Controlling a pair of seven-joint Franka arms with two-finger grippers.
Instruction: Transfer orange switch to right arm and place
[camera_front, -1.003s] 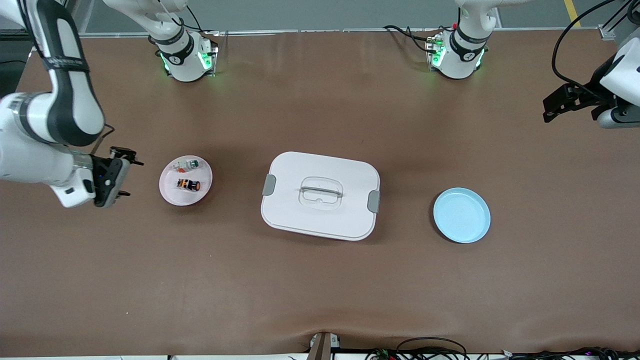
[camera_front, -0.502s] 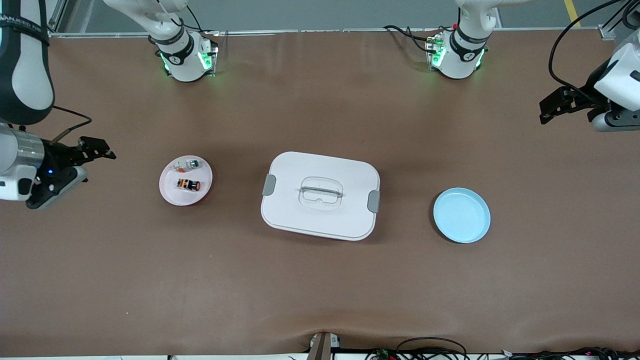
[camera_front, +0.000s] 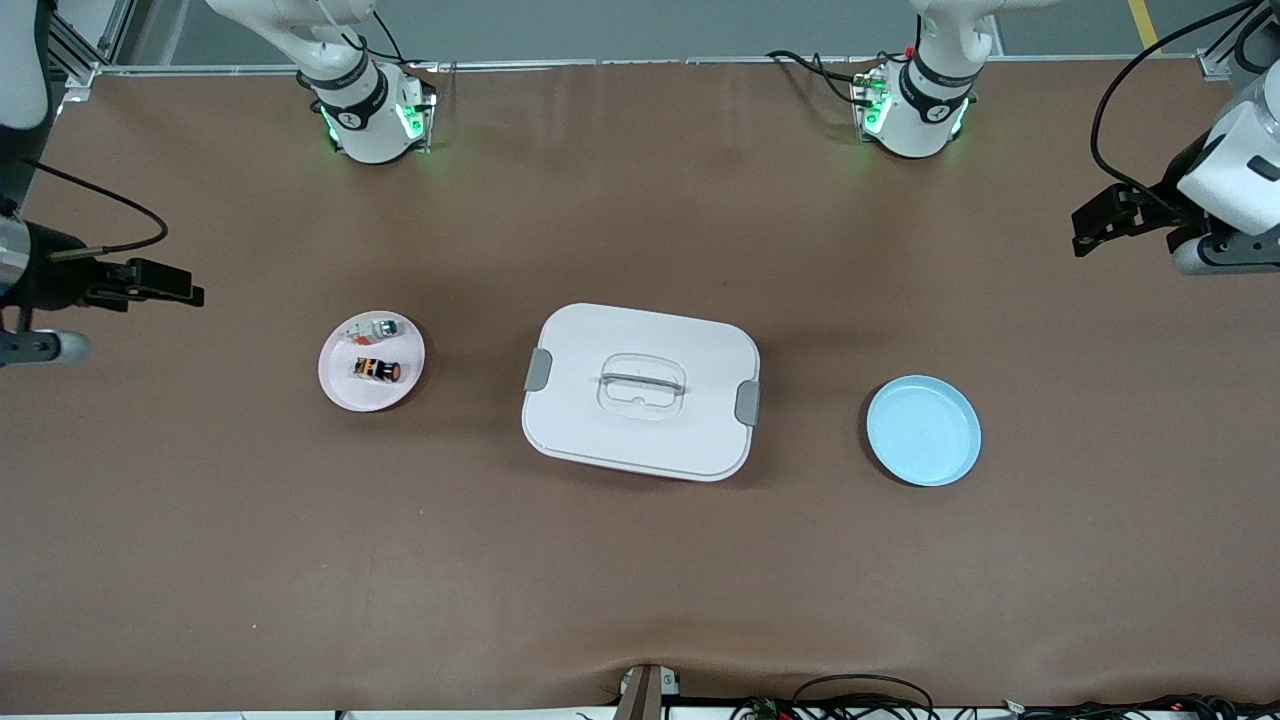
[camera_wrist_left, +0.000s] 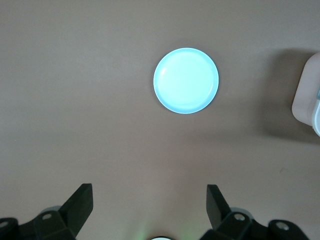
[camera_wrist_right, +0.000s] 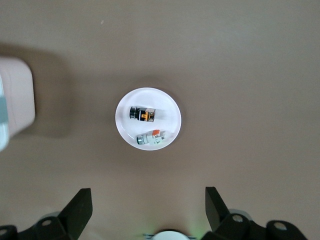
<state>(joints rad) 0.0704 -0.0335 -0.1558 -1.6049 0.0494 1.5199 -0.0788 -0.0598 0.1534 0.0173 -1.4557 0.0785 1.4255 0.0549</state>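
Orange switch (camera_front: 377, 369) on pink plate (camera_front: 340, 388) — right gripper (camera_front: 165, 283) and left gripper (camera_front: 1093, 216) both wide, empty, over table ends.

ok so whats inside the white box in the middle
Can't tell: the white box has its lid on, hiding any contents. Only the handle and grey latches show on top.

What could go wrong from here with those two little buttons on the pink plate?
1. The orange switch lies close beside the white switch on the small pink plate, so a tool might nudge or grab the wrong one.
2. The orange switch lies on its side and looks round, so it may roll when touched.
3. Both open tools, left and right, hang near the table's ends, leaving a long reach.
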